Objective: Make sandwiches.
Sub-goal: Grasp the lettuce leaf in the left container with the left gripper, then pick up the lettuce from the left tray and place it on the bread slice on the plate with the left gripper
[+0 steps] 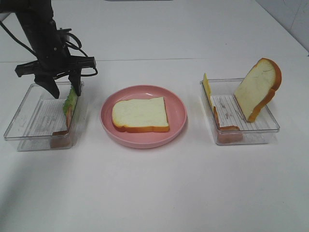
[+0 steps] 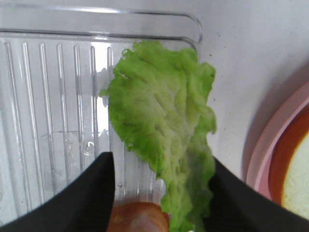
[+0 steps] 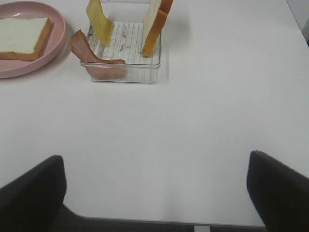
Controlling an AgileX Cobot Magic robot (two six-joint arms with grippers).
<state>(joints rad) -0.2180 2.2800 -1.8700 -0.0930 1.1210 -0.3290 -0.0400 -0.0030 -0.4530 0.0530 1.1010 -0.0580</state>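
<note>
Lettuce [image 1: 71, 99] leans on edge against the plate-side wall of the left tray [image 1: 21, 126] in the high view, bacon [image 1: 62, 139] close by it, and my left fingers [image 1: 50, 87] hang over it. One bread slice [image 1: 141, 114] lies on the pink plate [image 1: 179, 126]. From my left wrist, these fingers [image 2: 91, 193] stand half wide on both sides of the lettuce [image 2: 164, 130], with a gap on one side, so nothing is held yet. I judge the thin leaf may bend away or slip, or I could catch the tray wall and drag the tray. From my right wrist, my right fingers [image 3: 34, 193] are wide and empty over the table [image 3: 193, 145], well apart from the right tray [image 3: 123, 77] with cheese [image 3: 99, 19], standing bread [image 3: 157, 24] and a second bacon strip [image 3: 96, 60]. Nothing blocks the way to the plate.
</note>
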